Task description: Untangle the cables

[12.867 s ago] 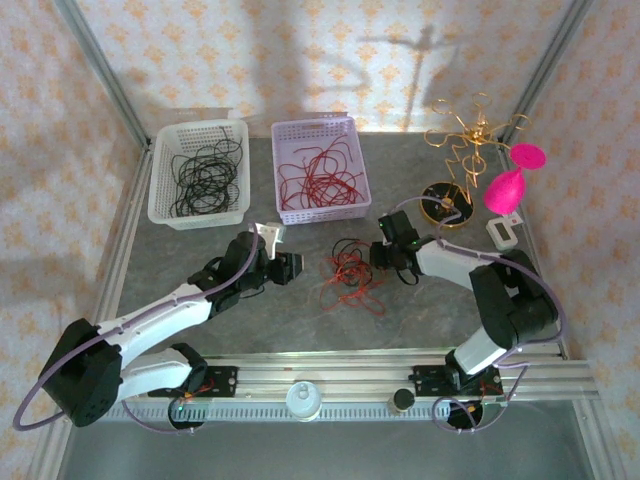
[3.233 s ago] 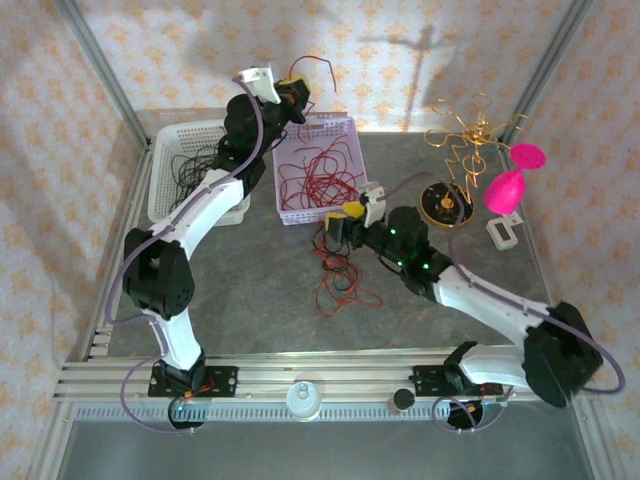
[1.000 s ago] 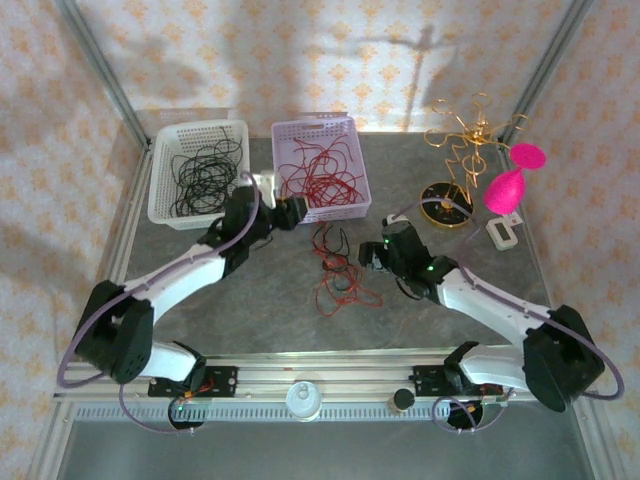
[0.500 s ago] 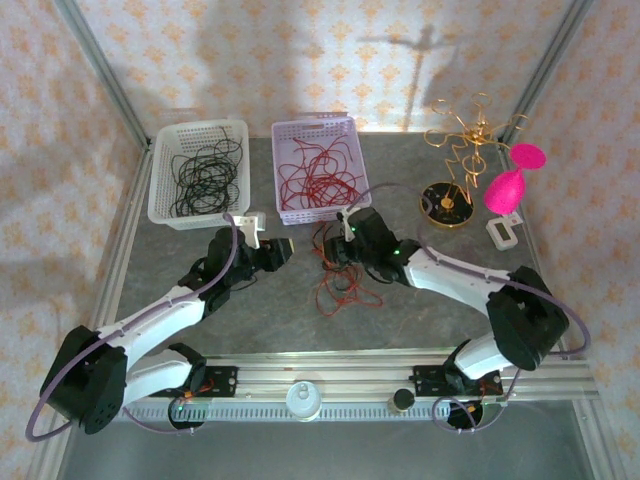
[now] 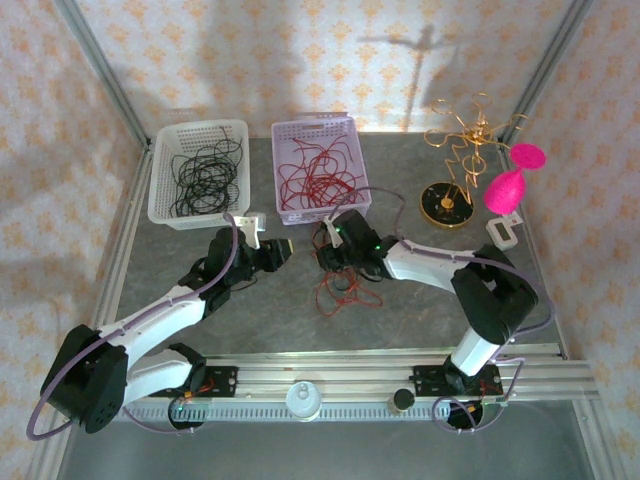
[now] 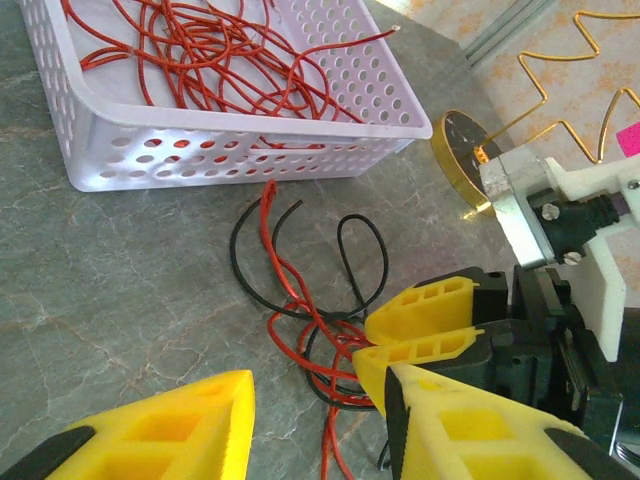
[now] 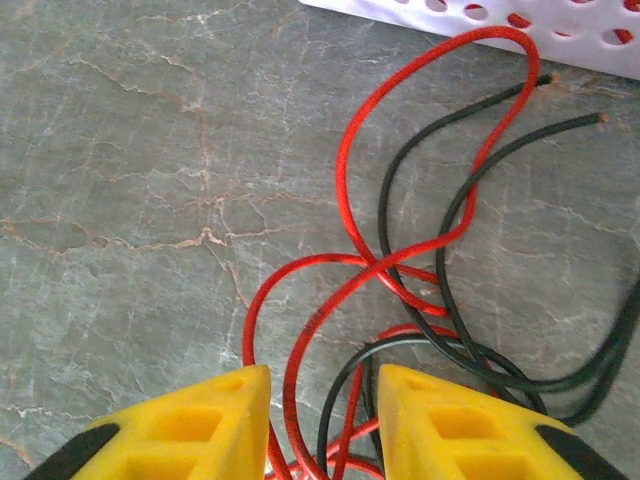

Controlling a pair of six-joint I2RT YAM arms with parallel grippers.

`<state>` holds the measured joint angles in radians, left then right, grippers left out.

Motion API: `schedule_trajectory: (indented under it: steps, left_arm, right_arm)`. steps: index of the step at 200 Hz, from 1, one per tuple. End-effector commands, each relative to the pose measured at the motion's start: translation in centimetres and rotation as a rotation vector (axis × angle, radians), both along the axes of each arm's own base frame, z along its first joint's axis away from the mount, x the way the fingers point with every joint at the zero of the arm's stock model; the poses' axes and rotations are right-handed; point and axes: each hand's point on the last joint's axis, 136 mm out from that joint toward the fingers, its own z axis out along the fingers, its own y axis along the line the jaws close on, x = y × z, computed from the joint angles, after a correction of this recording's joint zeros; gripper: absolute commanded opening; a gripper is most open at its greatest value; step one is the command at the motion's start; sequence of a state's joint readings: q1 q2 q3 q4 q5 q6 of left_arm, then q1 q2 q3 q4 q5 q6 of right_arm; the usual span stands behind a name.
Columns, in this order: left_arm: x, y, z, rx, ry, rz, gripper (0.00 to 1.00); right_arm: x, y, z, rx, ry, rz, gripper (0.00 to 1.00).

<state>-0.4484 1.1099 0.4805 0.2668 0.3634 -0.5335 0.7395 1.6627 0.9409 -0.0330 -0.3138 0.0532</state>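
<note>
A tangle of red and black cables (image 5: pixel 345 288) lies on the grey table in front of the lilac basket. My right gripper (image 5: pixel 326 257) is down at the tangle's upper left part. In the right wrist view the right gripper (image 7: pixel 320 420) is open, with red and black strands of the cables (image 7: pixel 380 262) running through the gap between its yellow fingers. My left gripper (image 5: pixel 283 252) hovers just left of the tangle. The left gripper (image 6: pixel 320 425) is open and holds nothing, facing the cables (image 6: pixel 279 269) and the right gripper (image 6: pixel 362 340).
A white basket (image 5: pixel 165 195) holds black strands and a lilac basket (image 5: pixel 287 213) holds red ones, both behind the tangle. A gold wire ornament (image 5: pixel 462 140), a pink object (image 5: pixel 508 187) and a small white block (image 5: pixel 502 232) stand at the right. A metal rail (image 5: pixel 330 372) runs along the near edge.
My right gripper has moved left onto the tangle and its jaws have opened slightly. My left gripper has barely moved.
</note>
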Motion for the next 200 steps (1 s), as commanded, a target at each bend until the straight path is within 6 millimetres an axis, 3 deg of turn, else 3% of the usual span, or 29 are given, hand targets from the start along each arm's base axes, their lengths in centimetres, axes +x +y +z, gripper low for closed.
schedule_trajectory:
  steps: [1, 44, 95, 157, 200]
  left_arm:
    - [-0.3, -0.1, -0.6, 0.005, 0.017, -0.009, 0.40]
    - [-0.1, -0.2, -0.5, 0.015, 0.023, -0.014, 0.39]
    - [-0.4, 0.3, -0.6, 0.062, 0.025, -0.011, 0.40]
    - [-0.3, 0.0, -1.2, 0.038, 0.036, -0.013, 0.40]
    - [-0.5, 0.3, -1.1, 0.069, 0.036, -0.015, 0.40]
  right_arm:
    - [0.8, 1.4, 1.1, 0.019, -0.033, 0.033, 0.29]
    - [0.9, 1.4, 1.0, 0.008, -0.037, 0.032, 0.24]
    - [-0.3, 1.2, 2.1, 0.011, -0.067, 0.058, 0.32]
    - [0.5, 0.6, 0.1, -0.077, -0.067, 0.047, 0.34]
    - [0.5, 0.7, -0.6, -0.087, -0.055, 0.050, 0.22]
